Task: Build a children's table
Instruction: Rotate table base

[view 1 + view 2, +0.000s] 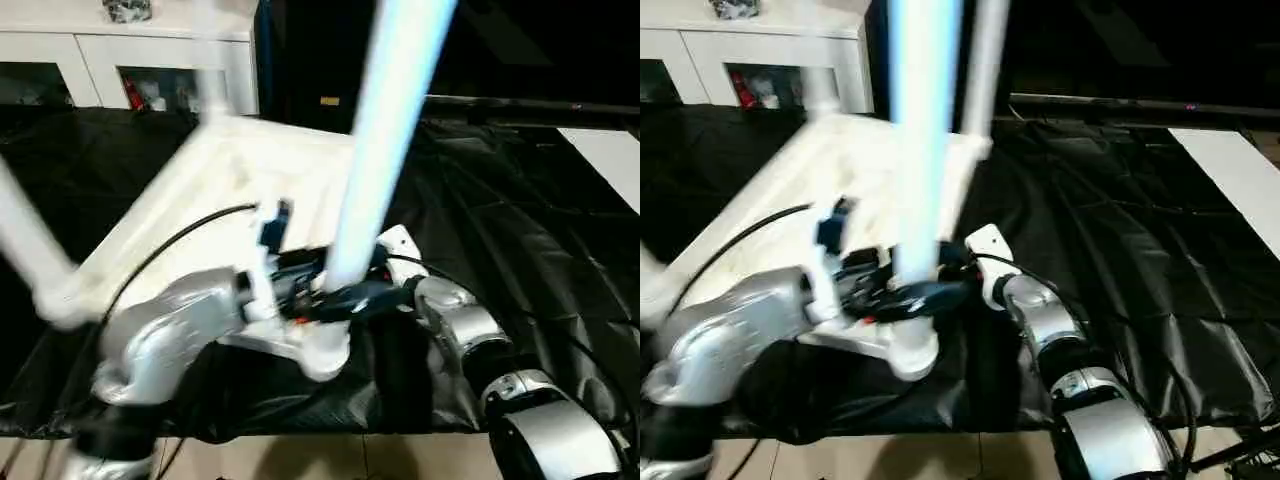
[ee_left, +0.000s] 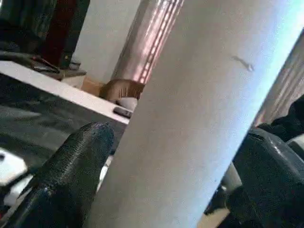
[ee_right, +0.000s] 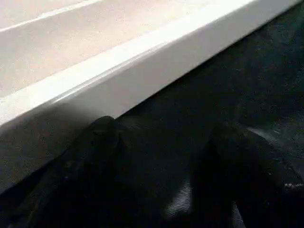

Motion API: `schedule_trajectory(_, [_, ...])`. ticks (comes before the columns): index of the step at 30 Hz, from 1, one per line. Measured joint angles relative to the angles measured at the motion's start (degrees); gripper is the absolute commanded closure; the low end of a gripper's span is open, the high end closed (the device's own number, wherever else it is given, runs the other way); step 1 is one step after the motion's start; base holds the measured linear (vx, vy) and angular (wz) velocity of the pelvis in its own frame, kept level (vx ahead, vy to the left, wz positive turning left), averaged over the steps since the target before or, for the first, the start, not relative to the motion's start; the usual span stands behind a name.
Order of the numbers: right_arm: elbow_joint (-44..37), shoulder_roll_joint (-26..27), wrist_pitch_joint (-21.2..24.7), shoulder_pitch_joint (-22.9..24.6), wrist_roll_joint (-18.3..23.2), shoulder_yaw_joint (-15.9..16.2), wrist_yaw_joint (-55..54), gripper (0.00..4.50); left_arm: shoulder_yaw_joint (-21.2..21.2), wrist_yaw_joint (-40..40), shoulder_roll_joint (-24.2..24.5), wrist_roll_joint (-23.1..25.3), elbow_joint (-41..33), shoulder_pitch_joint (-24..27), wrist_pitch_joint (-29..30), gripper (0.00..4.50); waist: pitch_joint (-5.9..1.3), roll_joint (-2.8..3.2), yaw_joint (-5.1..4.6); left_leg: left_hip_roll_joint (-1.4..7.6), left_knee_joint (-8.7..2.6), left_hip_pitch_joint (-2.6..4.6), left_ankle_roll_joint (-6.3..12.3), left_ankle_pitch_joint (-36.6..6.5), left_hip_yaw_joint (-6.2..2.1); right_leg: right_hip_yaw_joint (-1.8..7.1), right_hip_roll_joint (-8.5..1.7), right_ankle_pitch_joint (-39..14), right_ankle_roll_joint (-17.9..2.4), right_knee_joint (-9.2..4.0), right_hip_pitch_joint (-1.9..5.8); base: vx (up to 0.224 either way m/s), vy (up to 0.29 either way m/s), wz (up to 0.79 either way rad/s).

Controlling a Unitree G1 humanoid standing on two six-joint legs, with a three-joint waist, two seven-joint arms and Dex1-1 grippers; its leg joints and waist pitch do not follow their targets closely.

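White tabletop (image 1: 200, 215) carries four legs; left pincer (image 2: 156, 156) gapes around one leg (image 1: 385, 140), right pincer (image 3: 161, 180) gapes empty.

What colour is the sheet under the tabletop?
Black; the sheet shows best in the right eye view, beneath the tabletop.

Black sheet (image 1: 520, 230) rightward lies open — upright leg (image 1: 385, 140) blocks centre.

White tabletop (image 1: 210, 200) upside down; legs (image 1: 385, 140) standing in corner sockets.
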Motion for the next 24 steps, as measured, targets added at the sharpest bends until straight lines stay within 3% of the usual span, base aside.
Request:
schedule_trajectory(13, [-0.3,-1.0,-1.8,0.1,0.2,-0.7,2.9,0.92,-3.3,4.7,-1.9,13.3,7.4,-2.3,-14.0,0.1,0.14,0.26,0.27,-0.01,0.02,0.02,0.01,0.0,-0.01,-0.02,-0.05,0.1,-0.2,-0.03,0.0,0.0,0.0,0.0])
schedule_trajectory(17, [-10.8,-6.1,-2.3,5.3,1.5,0.1,11.3,0.92,-5.1,-0.6,6.1,16.5,7.7,-0.2,-16.6,0.1,0.38,0.72,0.47,-0.01,-0.12,0.01,0.01,0.0,-0.02,-0.05,-0.03,0.1,-0.1,-0.02,0.01,0.0,0.0,0.0])
schedule_trajectory(24, [-20.9,-14.2,-1.7,11.5,2.0,1.5,21.6,0.92,-7.7,-10.0,16.6,22.2,11.7,1.7,-20.5,0.1,0.47,0.92,1.85,-0.02,-0.08,0.15,0.01,0.0,-0.02,-0.05,-0.06,0.1,-0.2,-0.06,0.0,0.0,0.0,0.0])
